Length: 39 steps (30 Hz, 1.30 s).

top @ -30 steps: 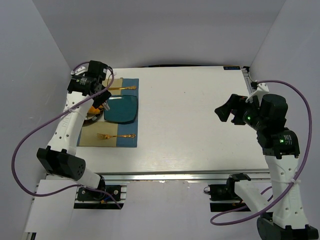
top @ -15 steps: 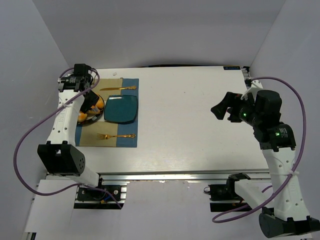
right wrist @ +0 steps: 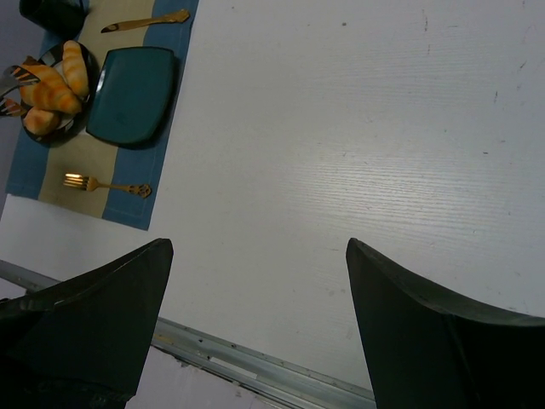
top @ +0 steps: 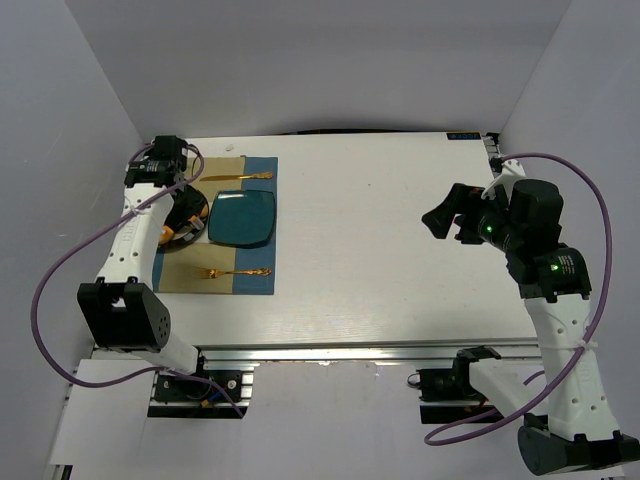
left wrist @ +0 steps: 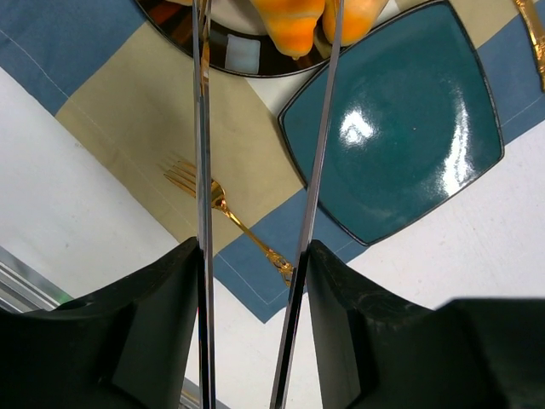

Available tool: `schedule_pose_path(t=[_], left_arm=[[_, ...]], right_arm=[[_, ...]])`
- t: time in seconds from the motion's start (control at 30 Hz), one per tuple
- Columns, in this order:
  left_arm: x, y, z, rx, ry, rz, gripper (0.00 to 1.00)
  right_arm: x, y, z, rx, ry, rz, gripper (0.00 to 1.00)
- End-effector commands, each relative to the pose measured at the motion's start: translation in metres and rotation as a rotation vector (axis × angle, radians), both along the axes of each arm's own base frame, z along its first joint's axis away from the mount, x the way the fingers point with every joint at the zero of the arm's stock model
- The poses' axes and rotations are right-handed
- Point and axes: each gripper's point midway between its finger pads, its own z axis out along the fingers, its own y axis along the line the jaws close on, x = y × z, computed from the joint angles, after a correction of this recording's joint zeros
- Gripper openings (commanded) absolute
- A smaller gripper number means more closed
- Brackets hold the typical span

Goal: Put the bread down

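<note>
Several golden-orange bread rolls [right wrist: 55, 85] lie on a dark round plate [left wrist: 213, 47] at the left end of the placemat. My left gripper [left wrist: 253, 256] is part open, holding chrome tongs [left wrist: 203, 170]; it hangs over that dark plate [top: 185, 205]. One bread [left wrist: 294, 21] sits between the two tong arms at the top edge of the left wrist view; the tong tips are out of view. The empty teal plate [top: 242, 217] lies just right of the rolls, also in the left wrist view [left wrist: 400, 128]. My right gripper [top: 445, 220] is open and empty, high over the table's right side.
A blue and beige placemat [top: 255, 285] holds the plates. A gold fork [top: 232, 272] lies on its near part and a gold knife [top: 238, 177] on its far part. White walls close in the table on the left, back and right.
My left wrist swung left over the plate of rolls, then came slightly back to the right. My right arm shifted a little left and then held still.
</note>
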Motion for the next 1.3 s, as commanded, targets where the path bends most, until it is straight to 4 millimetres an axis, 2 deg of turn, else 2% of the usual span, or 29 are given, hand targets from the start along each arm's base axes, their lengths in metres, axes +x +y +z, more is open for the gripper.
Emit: schedule_pose_path(t=[0.0, 0.13, 0.33, 0.43, 0.8, 0.9, 0.93, 1.07, 1.27], left_arm=[[0.005, 0.000, 0.002, -0.009, -0.038, 0.004, 0.61], [0.007, 0.001, -0.009, -0.011, -0.027, 0.005, 0.61], [0.011, 0.004, -0.014, 0.010, -0.016, 0.002, 0.61], [0.012, 0.018, -0.016, 0.017, -0.014, 0.036, 0.61], [0.014, 0.021, -0.036, 0.009, 0.023, 0.041, 0.61], [0.014, 0.022, -0.036, 0.011, 0.022, 0.042, 0.56], [0.014, 0.022, -0.036, 0.011, 0.022, 0.042, 0.49], [0.014, 0.023, -0.033, 0.010, 0.014, 0.045, 0.42], [0.014, 0.022, -0.020, 0.004, -0.016, 0.047, 0.37]], right_arm=[[0.005, 0.001, 0.010, -0.002, -0.052, 0.000, 0.89], [0.005, 0.001, 0.008, -0.002, -0.049, 0.000, 0.90], [0.005, 0.000, 0.006, -0.008, -0.045, -0.002, 0.89], [0.006, -0.001, 0.005, -0.012, -0.045, -0.004, 0.89], [0.008, -0.002, 0.002, -0.017, -0.040, -0.008, 0.89], [0.008, -0.001, 0.000, -0.016, -0.037, -0.006, 0.89], [0.007, -0.001, 0.000, -0.015, -0.036, -0.003, 0.89], [0.008, -0.001, 0.001, -0.016, -0.040, -0.004, 0.89], [0.007, 0.001, 0.003, -0.008, -0.044, 0.003, 0.89]])
